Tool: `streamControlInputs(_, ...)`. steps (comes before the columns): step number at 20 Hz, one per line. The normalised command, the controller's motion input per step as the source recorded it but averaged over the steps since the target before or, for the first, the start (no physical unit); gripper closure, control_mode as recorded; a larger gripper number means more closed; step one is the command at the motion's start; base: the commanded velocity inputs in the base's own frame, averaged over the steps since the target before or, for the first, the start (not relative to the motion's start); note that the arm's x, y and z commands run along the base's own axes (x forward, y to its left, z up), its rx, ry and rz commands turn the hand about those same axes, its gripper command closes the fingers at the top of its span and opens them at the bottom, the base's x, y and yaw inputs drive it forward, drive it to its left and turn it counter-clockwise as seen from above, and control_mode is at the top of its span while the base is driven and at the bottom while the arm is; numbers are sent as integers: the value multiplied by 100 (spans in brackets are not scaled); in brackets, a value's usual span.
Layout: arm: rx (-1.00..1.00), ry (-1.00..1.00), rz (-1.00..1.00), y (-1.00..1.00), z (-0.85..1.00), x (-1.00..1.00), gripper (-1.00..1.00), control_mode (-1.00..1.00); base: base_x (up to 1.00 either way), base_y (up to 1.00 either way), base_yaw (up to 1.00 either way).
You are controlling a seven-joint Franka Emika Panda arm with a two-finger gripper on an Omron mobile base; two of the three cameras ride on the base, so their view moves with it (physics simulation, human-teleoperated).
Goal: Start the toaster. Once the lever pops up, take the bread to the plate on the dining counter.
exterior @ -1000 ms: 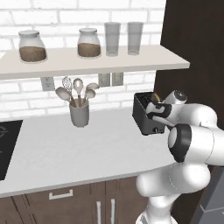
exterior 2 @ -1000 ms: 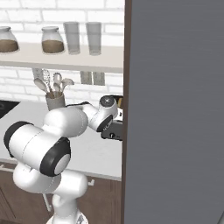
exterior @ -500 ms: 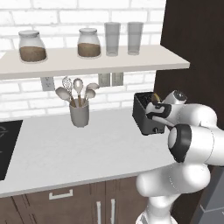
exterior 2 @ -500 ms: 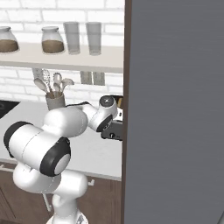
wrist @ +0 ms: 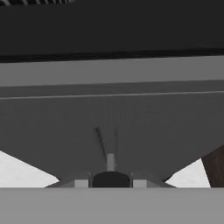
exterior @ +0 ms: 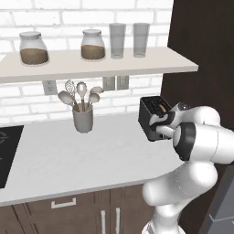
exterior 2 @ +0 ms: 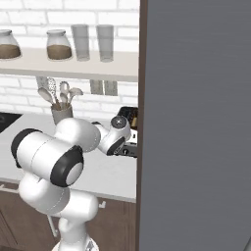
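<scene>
A white worktop (exterior: 68,155) under a brick wall is being viewed, with a shelf (exterior: 91,64) of jars and glasses above and a grey crock (exterior: 82,119) of utensils standing well left of the toaster (exterior: 148,116). The toaster is sitting at the worktop's right end, next to a dark tall cabinet (exterior: 205,59).

Task progress, as judged: the first step is being worked, and little is finished. Something brownish, probably the bread (exterior: 161,108), is being seen in the slots from above. The lever (wrist: 110,161) is being seen as a small pale tab low on the toaster's end face, in a vertical slot; whether it is already pressed down cannot be told. The pop-up, the lift-out and the carry to the plate are all being left for later.

The gripper (wrist: 110,180) is being held hard against the toaster's end face, the wrist bent toward it. The fingers (wrist: 81,183) are being kept narrowly apart, flanking the lever's base; actual contact with the tab cannot be confirmed, and nothing is being carried.
</scene>
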Motion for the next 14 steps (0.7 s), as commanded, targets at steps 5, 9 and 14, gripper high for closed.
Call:
streamControlInputs(5, -3, 0, 0, 0, -64, 0, 100, -100, 0, 0, 0)
streamControlInputs(9, -5, 0, 0, 0, -82, 0, 100, -100, 0, 0, 0)
streamControlInputs(14, -10, 0, 0, 0, -99, 0, 100, -100, 0, 0, 0)
